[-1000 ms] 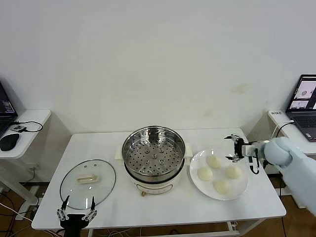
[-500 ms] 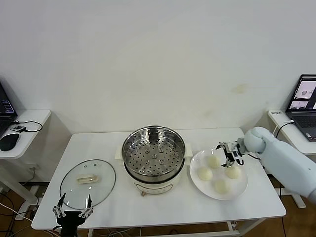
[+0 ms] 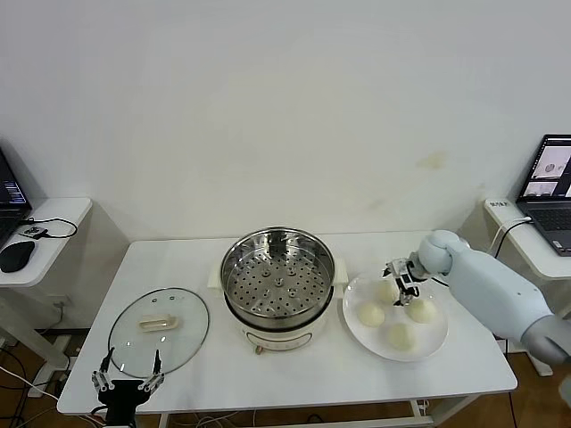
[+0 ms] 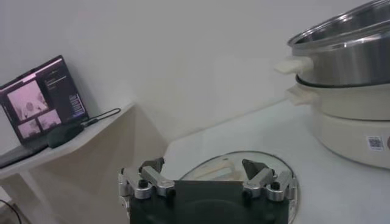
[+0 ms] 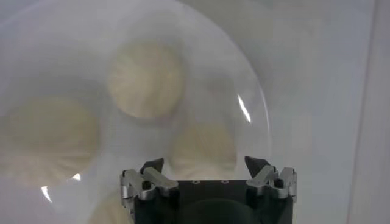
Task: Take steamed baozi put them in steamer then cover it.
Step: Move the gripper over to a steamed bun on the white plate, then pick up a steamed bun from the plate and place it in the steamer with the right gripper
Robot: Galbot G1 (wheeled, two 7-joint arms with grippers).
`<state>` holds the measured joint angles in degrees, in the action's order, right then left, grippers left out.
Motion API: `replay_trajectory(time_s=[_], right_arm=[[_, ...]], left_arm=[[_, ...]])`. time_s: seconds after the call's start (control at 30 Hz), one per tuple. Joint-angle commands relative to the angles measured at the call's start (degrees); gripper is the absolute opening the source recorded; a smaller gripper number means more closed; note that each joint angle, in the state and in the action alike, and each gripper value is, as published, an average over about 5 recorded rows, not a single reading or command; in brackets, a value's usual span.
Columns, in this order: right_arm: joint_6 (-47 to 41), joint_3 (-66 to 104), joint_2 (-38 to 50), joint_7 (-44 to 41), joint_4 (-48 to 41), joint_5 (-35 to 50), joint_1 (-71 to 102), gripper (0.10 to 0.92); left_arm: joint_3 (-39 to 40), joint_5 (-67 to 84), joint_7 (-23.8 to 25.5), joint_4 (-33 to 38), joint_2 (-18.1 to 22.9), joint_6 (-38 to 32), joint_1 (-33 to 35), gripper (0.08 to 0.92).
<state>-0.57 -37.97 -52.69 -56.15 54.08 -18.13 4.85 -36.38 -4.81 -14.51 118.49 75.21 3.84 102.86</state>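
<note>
Right pincer (image 3: 399, 278) open, over the plate (image 3: 436, 342) | four steamed baozi (image 3: 369, 314) on it, steamer (image 3: 277, 278) empty alongside | centre your jaws on the far bun, squeeze gently | left pincer (image 3: 124, 385) open by the bench edge.

Four cream-white baozi (image 3: 395, 312) lay on a white plate (image 3: 438, 344) under the black-and-silver right gripper (image 3: 398, 275). Beside it, the shiny steel steamer (image 3: 277, 287) had a cream base.

Right gripper (image 3: 401, 282) hovers over the plate (image 3: 434, 342) of four steamed baozi (image 3: 370, 314); steamer (image 3: 277, 286) sits uncovered, lid (image 3: 159, 331) aside.
</note>
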Motion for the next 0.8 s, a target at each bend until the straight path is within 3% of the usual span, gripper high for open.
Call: replay_trajectory(time_s=[0.03, 0.37, 0.8], right_arm=[[-0.58, -1.26, -2.03, -0.59, -2.59, -0.23, -0.93, 0.757], [-0.99, -3.39, 0.34, -2.06, 0.47, 1.57, -2.74, 0.573], [-3.96, -13.48, 10.59, -2.82, 17.57, 15.96, -19.27, 0.574]], left_arm=[[-0.05, -0.1, -0.04, -0.05, 0.01, 0.0, -0.04, 0.823], [-0.09, -0.08, -0.22, 0.13, 0.12, -0.06, -0.14, 0.823], [-0.04, 0.14, -0.38, 0.46, -0.4, 0.0, -0.08, 0.823]])
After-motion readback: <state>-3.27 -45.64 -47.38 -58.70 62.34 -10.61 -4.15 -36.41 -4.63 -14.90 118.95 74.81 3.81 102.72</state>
